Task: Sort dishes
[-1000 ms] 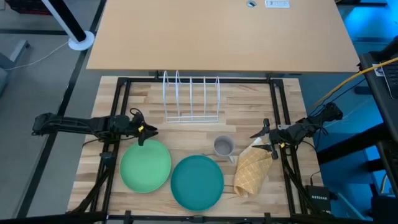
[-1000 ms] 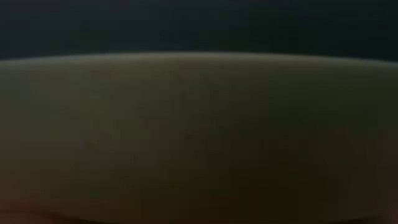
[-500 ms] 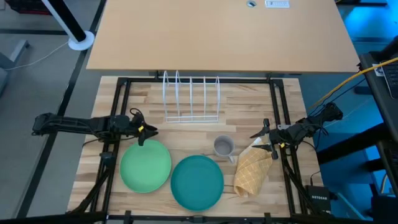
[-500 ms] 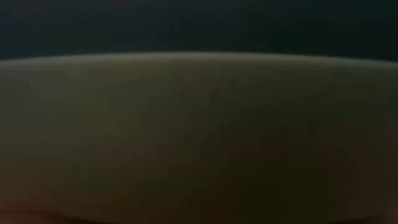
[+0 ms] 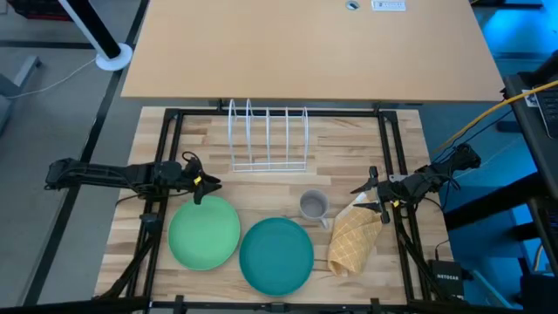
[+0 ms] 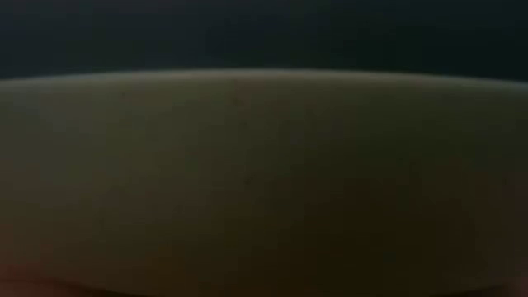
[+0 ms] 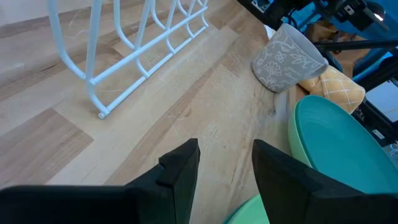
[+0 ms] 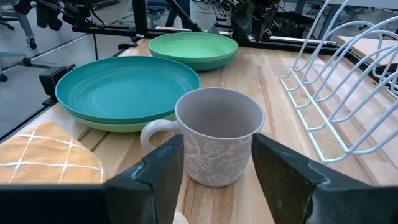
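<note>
A light green plate (image 5: 204,232) lies flat at the table's near left. A teal plate (image 5: 276,254) lies to its right. In the right wrist view the teal plate (image 8: 124,87) rests on top of another light green plate (image 8: 118,126). My left gripper (image 5: 202,186) hangs open and empty over the far rim of the left plate, and it also shows in the left wrist view (image 7: 225,168). My right gripper (image 5: 370,196) is open and empty, level, pointing at the grey cup (image 8: 217,134) from the table's right.
A white wire dish rack (image 5: 268,138) stands at the table's far middle. The grey flowered cup (image 5: 314,207) stands upright near the middle. A tan waffle cloth (image 5: 353,240) lies under and in front of my right gripper. The low view shows only a dark blurred surface.
</note>
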